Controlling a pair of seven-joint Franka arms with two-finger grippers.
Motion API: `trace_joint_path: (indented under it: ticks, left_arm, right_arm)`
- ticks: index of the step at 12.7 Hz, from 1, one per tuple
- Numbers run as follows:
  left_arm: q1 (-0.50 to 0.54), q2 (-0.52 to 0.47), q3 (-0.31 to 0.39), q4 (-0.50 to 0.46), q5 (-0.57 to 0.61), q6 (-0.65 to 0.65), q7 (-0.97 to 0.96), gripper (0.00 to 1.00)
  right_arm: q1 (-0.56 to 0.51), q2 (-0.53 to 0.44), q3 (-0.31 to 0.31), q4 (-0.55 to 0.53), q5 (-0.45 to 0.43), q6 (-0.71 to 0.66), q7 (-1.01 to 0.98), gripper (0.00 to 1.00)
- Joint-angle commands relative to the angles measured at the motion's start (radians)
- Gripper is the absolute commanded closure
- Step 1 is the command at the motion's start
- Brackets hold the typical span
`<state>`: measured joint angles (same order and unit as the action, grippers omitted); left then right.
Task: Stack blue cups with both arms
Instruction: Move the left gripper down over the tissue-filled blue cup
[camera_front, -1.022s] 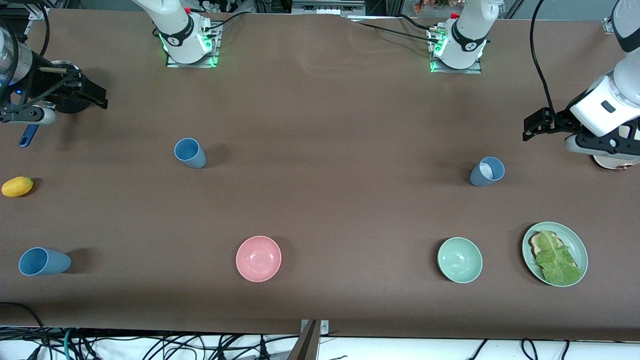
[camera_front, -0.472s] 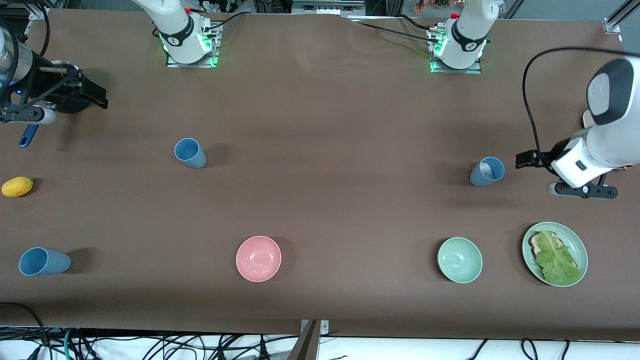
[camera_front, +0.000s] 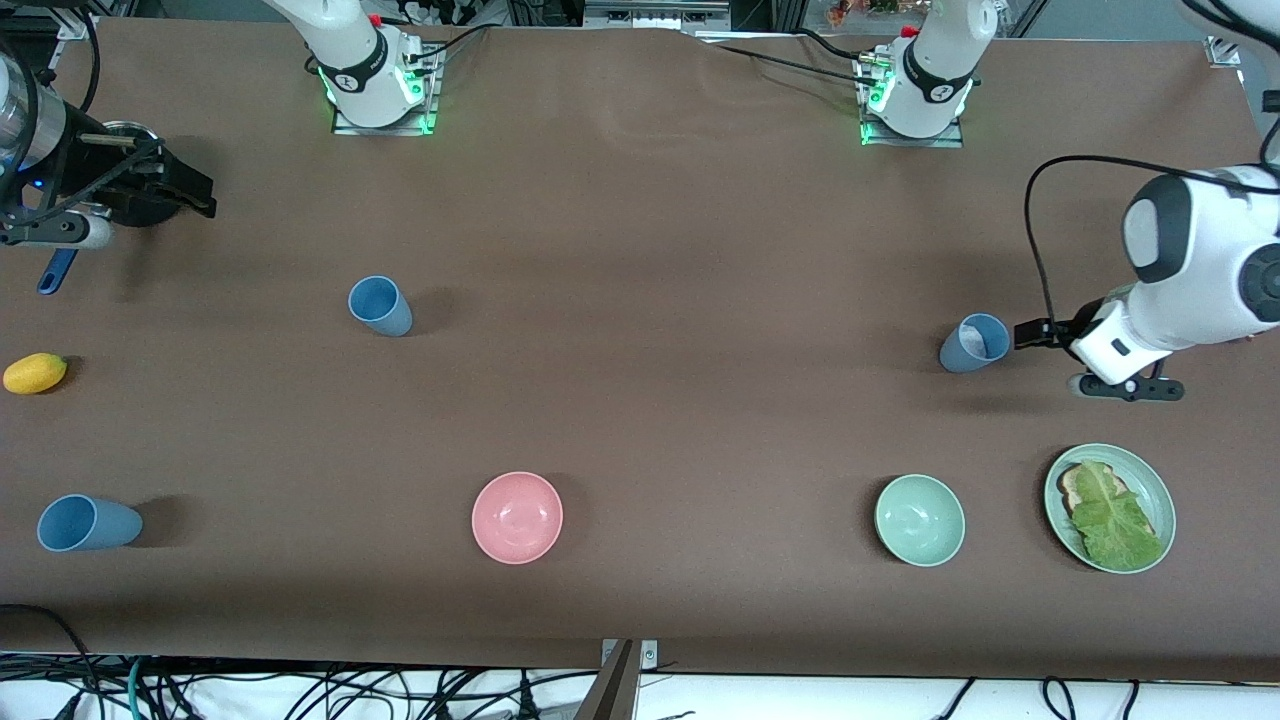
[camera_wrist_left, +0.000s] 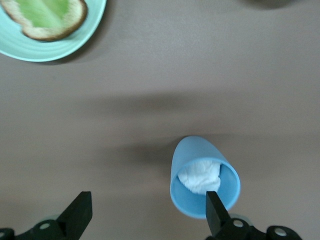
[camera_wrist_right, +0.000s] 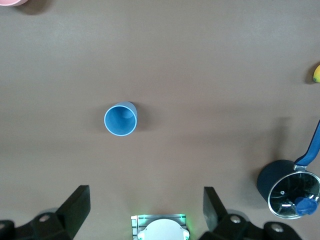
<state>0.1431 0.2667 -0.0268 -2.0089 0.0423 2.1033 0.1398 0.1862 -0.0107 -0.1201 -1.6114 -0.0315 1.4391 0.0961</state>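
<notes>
Step logged, reach-in: my left gripper (camera_front: 1030, 334), jaws spread, sits just beside blue cup with white wad (camera_front: 974, 343) at the left arm's worktop end; right gripper (camera_front: 195, 195) waits, jaws spread; next I centre, then close.

three blue cups (camera_front: 379, 305), two bowls (camera_front: 517, 517)

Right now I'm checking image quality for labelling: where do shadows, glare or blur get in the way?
Front view: sharp, evenly lit; soft shadows beside each blue cup; green glow at both bases. Left wrist view: slightly soft; a broad shadow band crosses the table, and the left claw is open by the white-filled cup. Right wrist view: clear; the right claw is open; glints in the pot.
</notes>
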Motion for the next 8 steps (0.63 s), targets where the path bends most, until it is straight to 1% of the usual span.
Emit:
trace_joint_path:
  ticks: [1, 2, 3, 4, 5, 7, 8]
  left_arm:
    - [0.018, -0.01, -0.013, -0.083, 0.008, 0.057, 0.021, 0.08]
    - [0.016, -0.004, -0.013, -0.097, 0.008, 0.06, 0.023, 0.08]
    - [0.015, 0.0, -0.013, -0.105, 0.008, 0.061, 0.023, 0.19]
    - [0.009, 0.017, -0.015, -0.106, 0.008, 0.064, 0.023, 0.55]
    - [-0.006, 0.048, -0.019, -0.102, 0.007, 0.063, 0.021, 0.71]
    - [-0.016, 0.091, -0.028, -0.081, 0.008, 0.057, 0.011, 0.97]
    - [-0.034, 0.094, -0.038, -0.079, 0.01, 0.054, -0.017, 1.0]
  right_arm:
    - [-0.007, 0.008, 0.005, 0.025, 0.012, -0.022, -0.012, 0.0]
    - [-0.008, 0.008, 0.005, 0.025, 0.012, -0.022, -0.012, 0.0]
    - [-0.007, 0.008, 0.005, 0.025, 0.013, -0.022, -0.012, 0.0]
    - [-0.007, 0.008, 0.005, 0.025, 0.013, -0.022, -0.012, 0.0]
    - [-0.007, 0.008, 0.005, 0.025, 0.013, -0.023, -0.012, 0.0]
    - [-0.007, 0.008, 0.005, 0.025, 0.013, -0.023, -0.012, 0.0]
    - [-0.007, 0.006, 0.005, 0.024, 0.012, -0.023, -0.012, 0.0]
